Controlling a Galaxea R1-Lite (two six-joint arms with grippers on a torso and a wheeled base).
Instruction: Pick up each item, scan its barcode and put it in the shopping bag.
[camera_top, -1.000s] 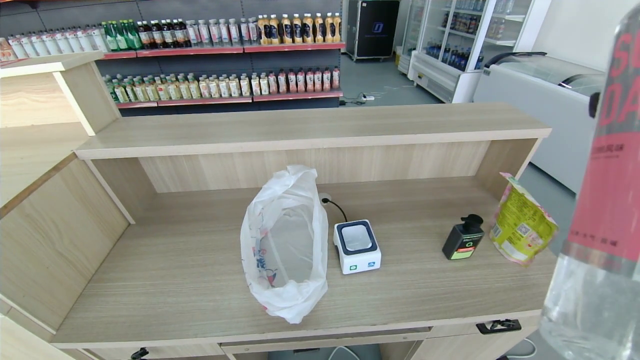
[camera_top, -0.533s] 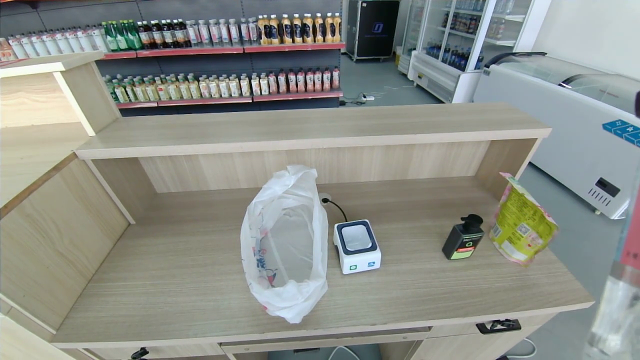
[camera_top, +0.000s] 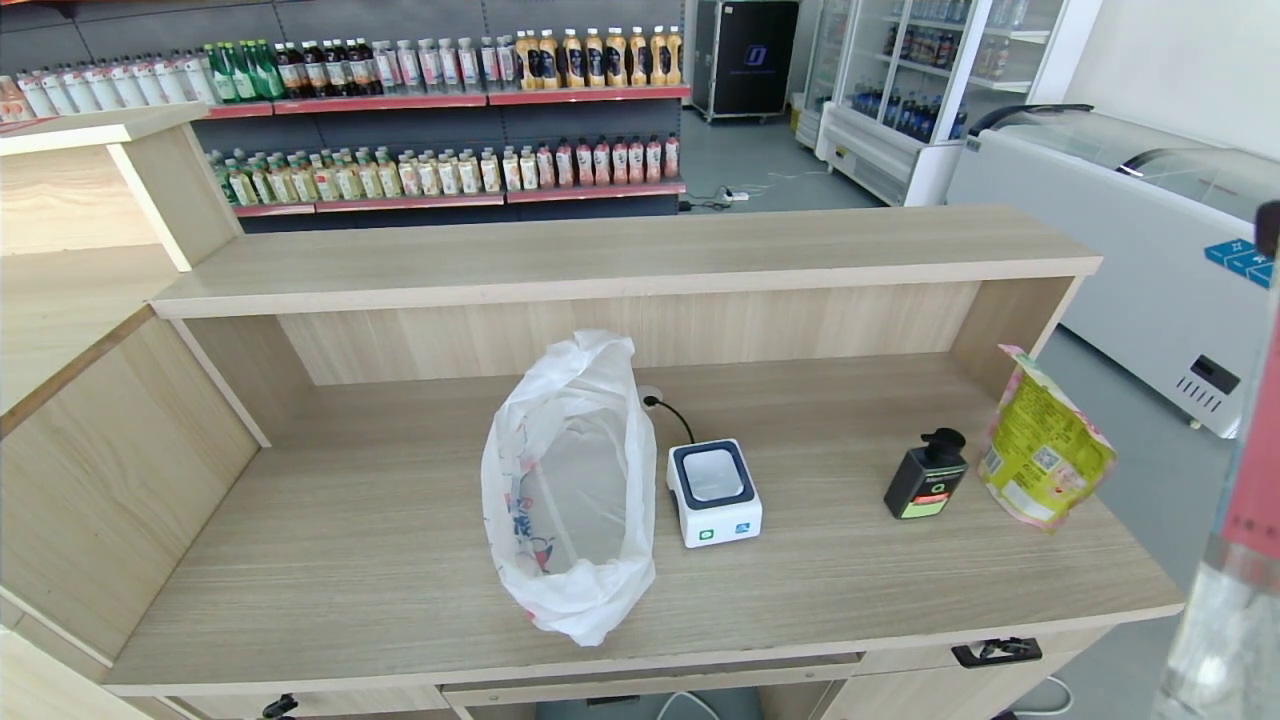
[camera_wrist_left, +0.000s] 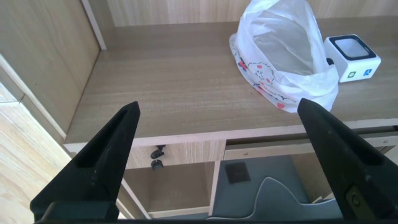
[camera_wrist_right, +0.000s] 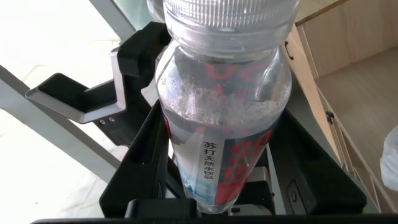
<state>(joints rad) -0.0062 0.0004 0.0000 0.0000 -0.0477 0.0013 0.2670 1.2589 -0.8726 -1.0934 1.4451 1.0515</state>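
Note:
A clear water bottle (camera_wrist_right: 227, 93) with a pink label stands between the black fingers of my right gripper (camera_wrist_right: 224, 165), which is shut on it. In the head view the bottle (camera_top: 1235, 560) shows at the far right edge, off the counter's right end. The white shopping bag (camera_top: 565, 490) lies open mid-counter, with the white barcode scanner (camera_top: 712, 492) just right of it. A black pump bottle (camera_top: 926, 476) and a green snack pouch (camera_top: 1045, 440) stand at the right end. My left gripper (camera_wrist_left: 217, 162) hangs open before the counter's front edge, nothing between its fingers, the bag (camera_wrist_left: 286, 53) beyond it.
The wooden counter (camera_top: 350, 540) has a raised back shelf and a side wall on the left. The scanner's cable (camera_top: 670, 412) runs to the back wall. A drawer handle (camera_top: 995, 652) sits under the front edge. Freezers and drink shelves stand behind.
The held bottle has swung out to the right, from covering much of the head view's right side to a strip at its edge. The left arm and counter items have not moved.

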